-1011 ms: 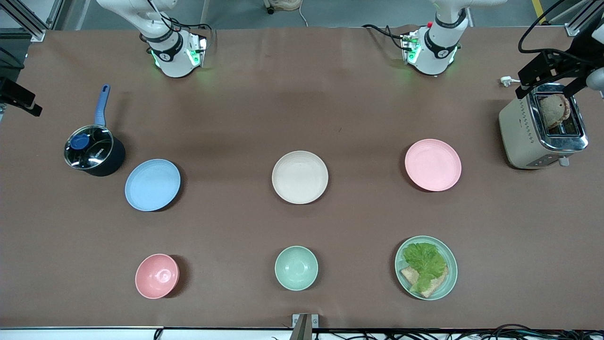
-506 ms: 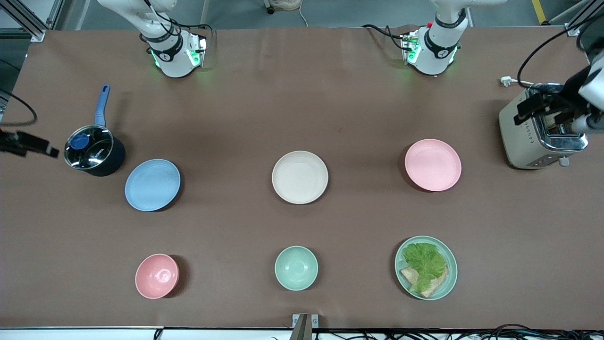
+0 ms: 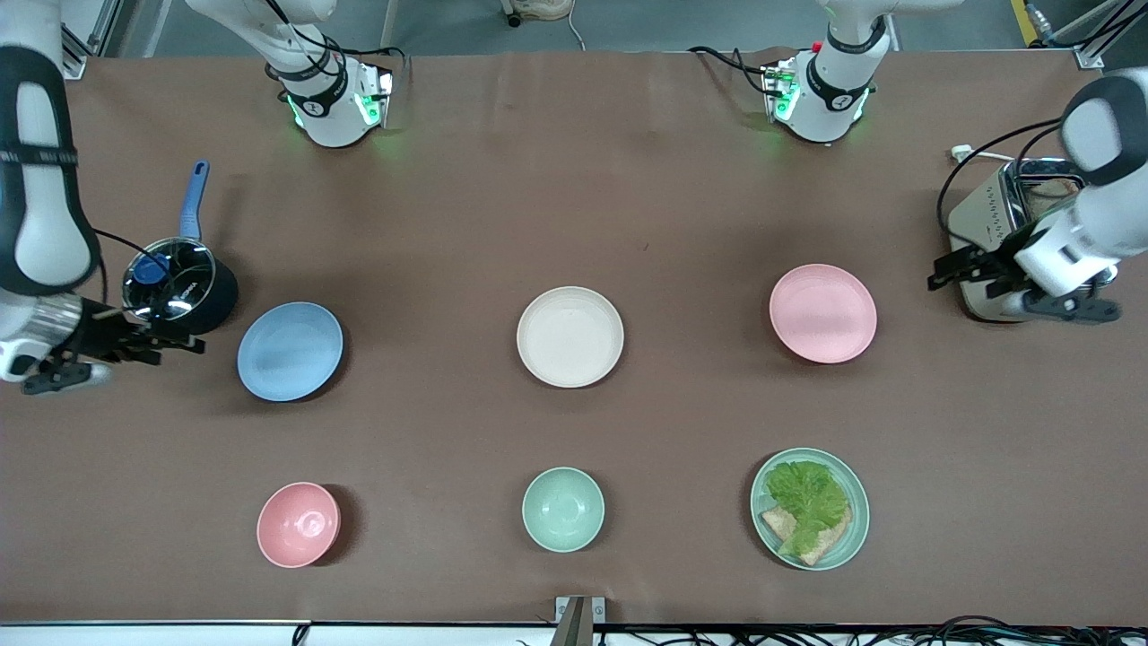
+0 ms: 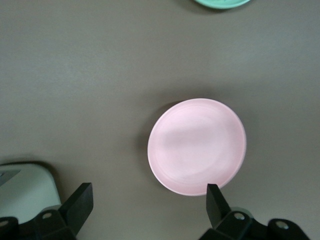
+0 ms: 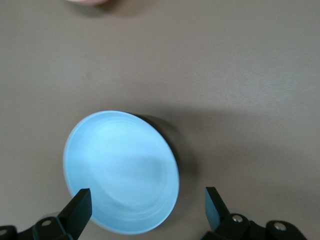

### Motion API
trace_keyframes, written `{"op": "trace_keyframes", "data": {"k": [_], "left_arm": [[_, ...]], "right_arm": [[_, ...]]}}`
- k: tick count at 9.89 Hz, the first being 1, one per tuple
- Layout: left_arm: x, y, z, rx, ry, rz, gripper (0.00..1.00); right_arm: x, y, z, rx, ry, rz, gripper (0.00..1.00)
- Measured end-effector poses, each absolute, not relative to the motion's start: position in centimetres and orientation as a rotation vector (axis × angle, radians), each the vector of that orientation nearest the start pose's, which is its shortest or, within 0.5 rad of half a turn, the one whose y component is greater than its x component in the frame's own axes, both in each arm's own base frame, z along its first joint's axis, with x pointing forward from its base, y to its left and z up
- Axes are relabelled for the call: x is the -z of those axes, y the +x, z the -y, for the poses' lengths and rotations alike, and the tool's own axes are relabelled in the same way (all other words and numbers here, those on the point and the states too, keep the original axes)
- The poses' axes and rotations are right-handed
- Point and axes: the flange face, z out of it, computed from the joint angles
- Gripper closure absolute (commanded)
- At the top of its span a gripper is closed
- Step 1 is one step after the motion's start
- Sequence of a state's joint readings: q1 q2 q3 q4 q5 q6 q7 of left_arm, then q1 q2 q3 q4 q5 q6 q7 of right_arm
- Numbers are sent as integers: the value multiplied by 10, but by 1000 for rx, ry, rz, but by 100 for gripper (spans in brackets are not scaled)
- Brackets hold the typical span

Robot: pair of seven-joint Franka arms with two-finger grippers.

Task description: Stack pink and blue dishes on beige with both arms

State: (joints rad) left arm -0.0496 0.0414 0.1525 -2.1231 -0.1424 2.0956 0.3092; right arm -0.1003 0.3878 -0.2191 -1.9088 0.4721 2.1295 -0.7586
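Note:
The beige plate (image 3: pixel 569 336) lies at the table's middle. The light blue plate (image 3: pixel 290 351) lies toward the right arm's end, and the pale pink plate (image 3: pixel 822 313) toward the left arm's end. My right gripper (image 3: pixel 175 348) is coming down, still well above the table, beside the blue plate's outer edge, next to the pot. In the right wrist view it (image 5: pixel 145 205) is open, with the blue plate (image 5: pixel 121 171) partly between its fingers. My left gripper (image 3: pixel 942 272) hangs between the toaster and the pink plate. It (image 4: pixel 150 200) is open and empty, with the pink plate (image 4: pixel 197 146) just ahead of one fingertip.
A dark pot (image 3: pixel 177 285) with a blue handle stands close to the right gripper. A toaster (image 3: pixel 1004 233) stands under the left arm. Nearer the front camera stand a pink bowl (image 3: pixel 298 524), a green bowl (image 3: pixel 562 509) and a mint plate (image 3: pixel 862 502) of lettuce and bread.
Both arms swung in from the table's ends. The right gripper came past the pot toward the blue plate. The left gripper came off the toaster toward the pink plate. No dish moved.

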Motion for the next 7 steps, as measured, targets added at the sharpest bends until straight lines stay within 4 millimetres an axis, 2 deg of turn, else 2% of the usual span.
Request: {"op": "trace_keyframes", "data": {"k": [2,4,5,7], "left_arm": [[-327,539,-51,-138,-3247,-218,12],[-277,539,-50,-242,-3250,-193,13],[-254,541,-47,-256,-3263,-163,16],[-216,537,-44,-329,-3272,-150,21]], "right_arm": [[-241,578,177,47,-2747,263,1],[-205,565,182,64,-2716,264,12],[-191,557,184,76,-2734,269,17],[-179,546,181,91,-2720,225,33]]}}
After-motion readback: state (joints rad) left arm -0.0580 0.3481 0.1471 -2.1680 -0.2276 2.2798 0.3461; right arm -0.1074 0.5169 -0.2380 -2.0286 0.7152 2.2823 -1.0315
